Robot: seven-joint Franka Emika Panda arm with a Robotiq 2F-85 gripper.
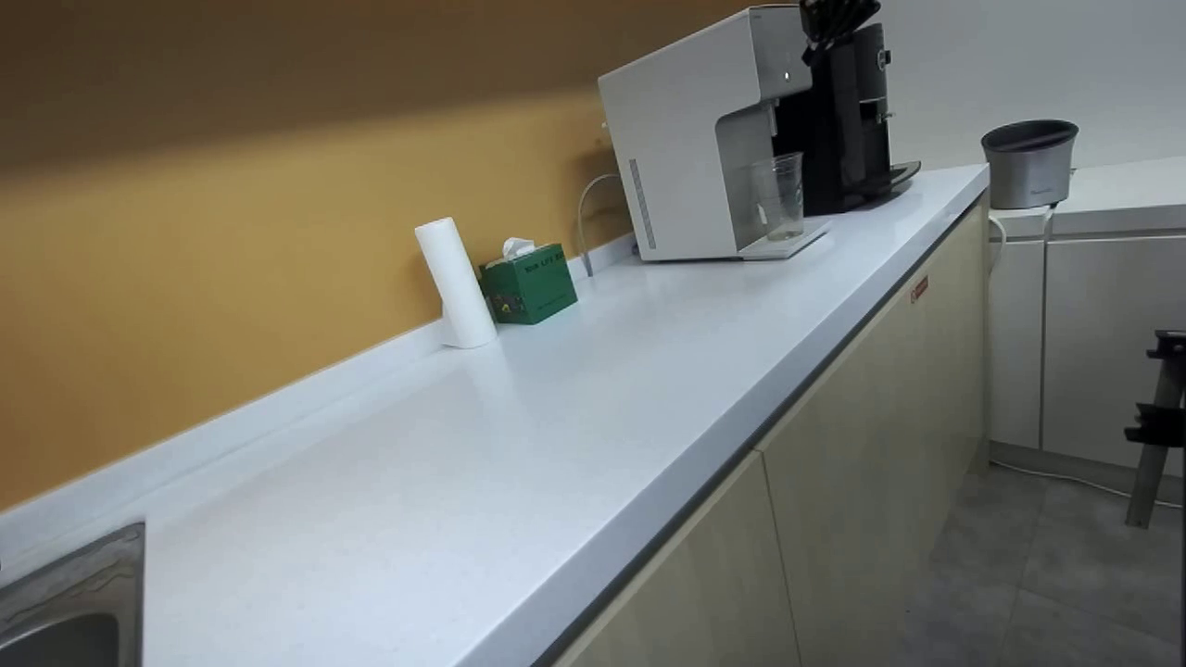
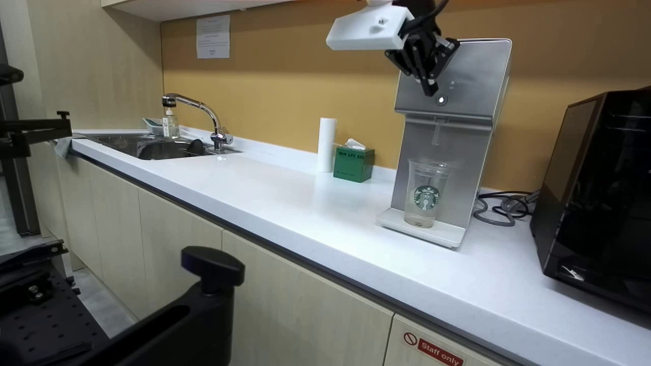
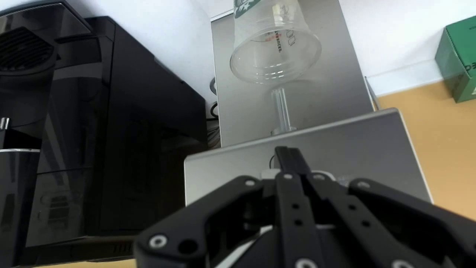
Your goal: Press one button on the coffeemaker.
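A silver-and-white dispensing machine, taken as the coffeemaker, stands on the counter in both exterior views (image 1: pixel 686 157) (image 2: pixel 475 71) and below my gripper in the wrist view (image 3: pixel 357 145). Its round lit button (image 2: pixel 441 100) is on the upper front panel. A clear plastic cup (image 2: pixel 426 203) stands upright on its base under the spout; it also shows in the wrist view (image 3: pixel 275 56). My gripper (image 2: pixel 431 91) is shut and empty, fingertips just beside the button. In the wrist view its fingertips (image 3: pixel 291 150) hide most of the button; I cannot tell whether they touch the panel.
A large black machine (image 2: pixel 600 193) stands close beside the silver one, with cables (image 2: pixel 501 207) between them. A green tissue box (image 2: pixel 353 165) and a white paper roll (image 2: pixel 326 145) stand by the wall. A sink (image 2: pixel 152 147) is farther along the counter.
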